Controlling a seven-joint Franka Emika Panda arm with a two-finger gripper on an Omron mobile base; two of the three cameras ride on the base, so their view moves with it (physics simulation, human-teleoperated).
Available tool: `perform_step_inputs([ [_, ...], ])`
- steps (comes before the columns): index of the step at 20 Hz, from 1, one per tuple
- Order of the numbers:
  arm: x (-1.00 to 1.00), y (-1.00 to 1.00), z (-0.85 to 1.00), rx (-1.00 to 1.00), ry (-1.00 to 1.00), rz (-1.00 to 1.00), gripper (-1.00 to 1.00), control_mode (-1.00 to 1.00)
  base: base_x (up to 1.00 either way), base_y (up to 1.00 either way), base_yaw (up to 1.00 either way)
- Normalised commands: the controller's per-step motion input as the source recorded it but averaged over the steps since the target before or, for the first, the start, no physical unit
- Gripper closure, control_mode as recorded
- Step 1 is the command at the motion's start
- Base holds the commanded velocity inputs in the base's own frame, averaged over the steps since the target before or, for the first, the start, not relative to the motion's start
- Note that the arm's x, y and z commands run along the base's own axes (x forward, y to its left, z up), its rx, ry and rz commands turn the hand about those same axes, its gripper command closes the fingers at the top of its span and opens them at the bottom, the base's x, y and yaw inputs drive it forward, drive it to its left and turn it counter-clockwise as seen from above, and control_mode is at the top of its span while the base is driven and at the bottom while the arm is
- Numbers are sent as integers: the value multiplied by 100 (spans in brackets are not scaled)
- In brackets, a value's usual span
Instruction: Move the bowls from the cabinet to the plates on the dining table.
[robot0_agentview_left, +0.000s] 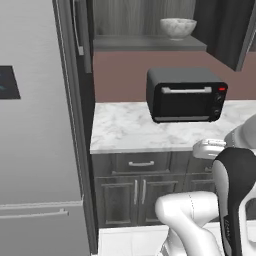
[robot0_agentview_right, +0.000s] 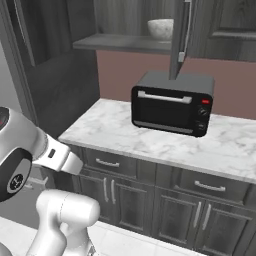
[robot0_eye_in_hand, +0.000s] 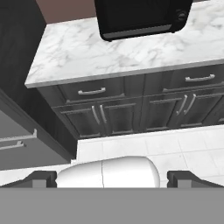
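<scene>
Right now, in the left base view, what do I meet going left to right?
Fridge → open cabinet door → drawer handle → bowl → toaster oven's red light.

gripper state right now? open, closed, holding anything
gripper: open, jaws spread wide with nothing between them, holding nothing; it points down at the floor in front of the low cabinets.
</scene>
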Motion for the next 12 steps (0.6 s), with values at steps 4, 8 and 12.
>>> perform_step_inputs([
  [4, 0, 0, 0, 0, 0, 0, -100, 100, 5, -60, 8],
  [8, 0, 0, 0, 0, 0, 0, -100, 100, 0, -5, 1],
  [12, 0, 0, 0, 0, 0, 0, -100, 100, 23, 0, 0],
])
